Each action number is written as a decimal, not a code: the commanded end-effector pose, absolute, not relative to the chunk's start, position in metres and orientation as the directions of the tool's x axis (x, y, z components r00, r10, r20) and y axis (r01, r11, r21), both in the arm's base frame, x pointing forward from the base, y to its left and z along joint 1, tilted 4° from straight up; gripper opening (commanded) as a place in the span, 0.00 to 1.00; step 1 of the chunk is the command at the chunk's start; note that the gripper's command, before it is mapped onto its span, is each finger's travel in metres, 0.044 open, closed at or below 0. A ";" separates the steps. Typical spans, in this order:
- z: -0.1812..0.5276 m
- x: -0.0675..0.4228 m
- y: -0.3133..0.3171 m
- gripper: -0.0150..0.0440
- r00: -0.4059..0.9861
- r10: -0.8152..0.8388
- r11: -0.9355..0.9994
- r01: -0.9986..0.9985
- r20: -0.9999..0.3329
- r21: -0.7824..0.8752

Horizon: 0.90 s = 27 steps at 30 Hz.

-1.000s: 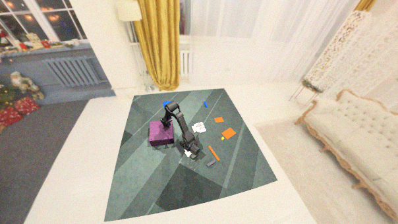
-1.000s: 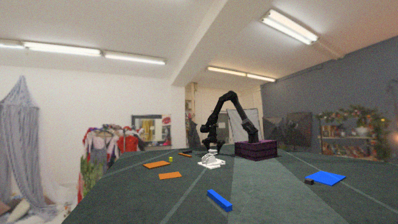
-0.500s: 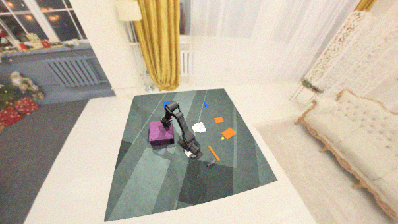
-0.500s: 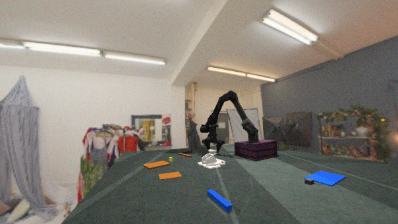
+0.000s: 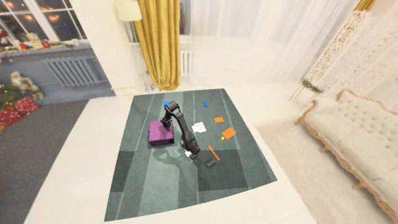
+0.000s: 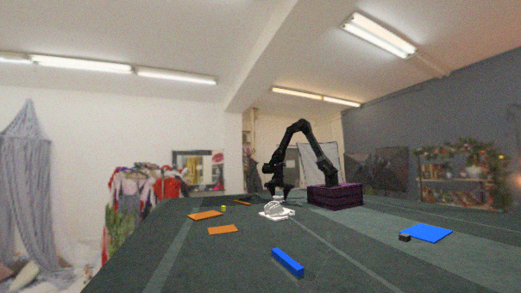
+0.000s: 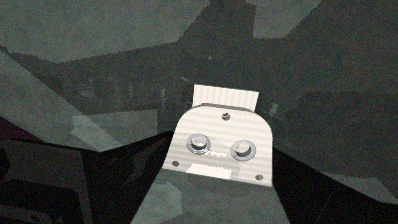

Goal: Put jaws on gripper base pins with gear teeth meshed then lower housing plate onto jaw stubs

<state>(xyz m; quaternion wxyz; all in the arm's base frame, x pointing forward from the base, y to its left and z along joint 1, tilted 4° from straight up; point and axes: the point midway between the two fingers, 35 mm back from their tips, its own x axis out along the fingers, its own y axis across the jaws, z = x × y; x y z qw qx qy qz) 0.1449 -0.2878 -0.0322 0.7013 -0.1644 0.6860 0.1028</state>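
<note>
Housing plate (image 5: pixel 188 153) (image 7: pixel 220 132) sits between the widely parted fingers (image 5: pixel 194 155) (image 6: pixel 278 196), gripped at its sides.

Bench (image 5: pixel 158 184) (image 6: pixel 345 267) before me: dark grey-green, paler bands and thin light lines across it. Purple block (image 5: pixel 161 133) (image 6: pixel 335 196) on it, under my arm. White assembly (image 5: pixel 199 127) (image 6: pixel 276 210) near block. Two orange plates lie flat, yellow piece just beside larger one. Orange strip (image 5: pixel 214 153) (image 6: pixel 242 202), dark bar (image 5: pixel 211 163) near it. Blue bar (image 5: pixel 205 104) (image 6: pixel 287 262) well apart from blue plate (image 5: pixel 167 102) (image 6: pixel 427 233); small dark block (image 6: pixel 404 237) beside plate.
</note>
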 end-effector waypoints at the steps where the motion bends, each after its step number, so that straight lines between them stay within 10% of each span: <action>1: -0.028 0.145 -0.288 0.85 0.038 -0.081 0.925 -0.370 -0.996 -0.090; 27: 0.040 0.143 -0.282 0.85 0.043 -0.080 0.923 -0.374 -0.996 -0.090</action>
